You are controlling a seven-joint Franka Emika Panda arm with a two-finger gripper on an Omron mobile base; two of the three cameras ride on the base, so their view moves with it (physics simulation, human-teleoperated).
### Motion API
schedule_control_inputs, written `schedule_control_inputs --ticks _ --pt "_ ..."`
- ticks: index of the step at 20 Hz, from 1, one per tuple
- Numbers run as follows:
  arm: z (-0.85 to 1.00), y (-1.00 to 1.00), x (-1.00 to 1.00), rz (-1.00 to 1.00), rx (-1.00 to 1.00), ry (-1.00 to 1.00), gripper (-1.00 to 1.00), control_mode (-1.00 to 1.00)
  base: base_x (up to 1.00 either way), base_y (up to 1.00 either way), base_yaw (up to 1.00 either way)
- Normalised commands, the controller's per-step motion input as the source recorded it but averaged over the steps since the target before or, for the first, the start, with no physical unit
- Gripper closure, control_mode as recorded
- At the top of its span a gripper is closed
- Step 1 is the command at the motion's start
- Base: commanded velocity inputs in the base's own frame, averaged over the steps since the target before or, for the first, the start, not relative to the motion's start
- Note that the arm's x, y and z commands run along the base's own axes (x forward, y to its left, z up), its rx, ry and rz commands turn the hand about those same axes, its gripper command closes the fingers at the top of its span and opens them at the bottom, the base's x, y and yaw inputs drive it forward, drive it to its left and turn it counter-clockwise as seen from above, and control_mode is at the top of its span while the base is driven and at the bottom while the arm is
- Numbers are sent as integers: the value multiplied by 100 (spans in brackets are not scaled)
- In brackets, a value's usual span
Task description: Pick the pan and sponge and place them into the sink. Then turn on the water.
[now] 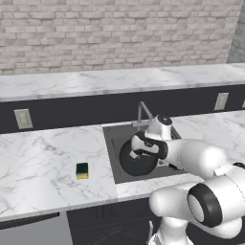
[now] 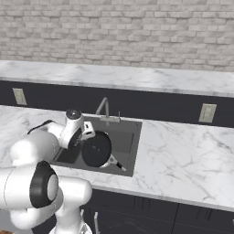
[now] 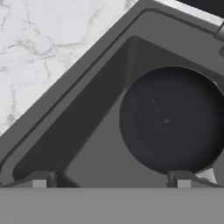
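Observation:
The round black pan (image 1: 138, 164) (image 2: 97, 150) (image 3: 173, 120) sits tilted inside the dark grey sink (image 1: 110, 143) (image 2: 131, 137) (image 3: 87, 100), its thin handle pointing toward the front right corner. My gripper (image 1: 137, 152) (image 2: 87, 132) (image 3: 111, 181) hovers just above the pan's left side, open, with nothing between its fingers. The green-topped yellow sponge (image 1: 82, 170) rests on the marble counter to the left of the sink, well apart from the gripper. The thin grey faucet (image 1: 143, 113) (image 2: 105, 109) stands at the sink's back edge; no water is running.
The marble counter (image 1: 43, 158) (image 2: 183, 151) runs on both sides of the sink. A dark backsplash carries wall outlets (image 1: 23, 118) (image 2: 207, 113), with a raised marble ledge and brick wall behind. A sliver of silver handle (image 3: 205, 176) shows beside the pan.

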Motion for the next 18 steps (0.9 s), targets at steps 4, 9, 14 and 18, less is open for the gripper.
schedule_control_inputs --ticks 4,9,14,18 --pt "32 38 -25 -21 5 0 -100 -100 0 0 0" --pt "35 40 -37 -18 11 0 -100 -100 0 0 0" --pt "41 34 -57 -13 18 0 -100 -100 0 0 0" --pt "35 37 -57 -10 18 0 -100 -100 0 0 0"
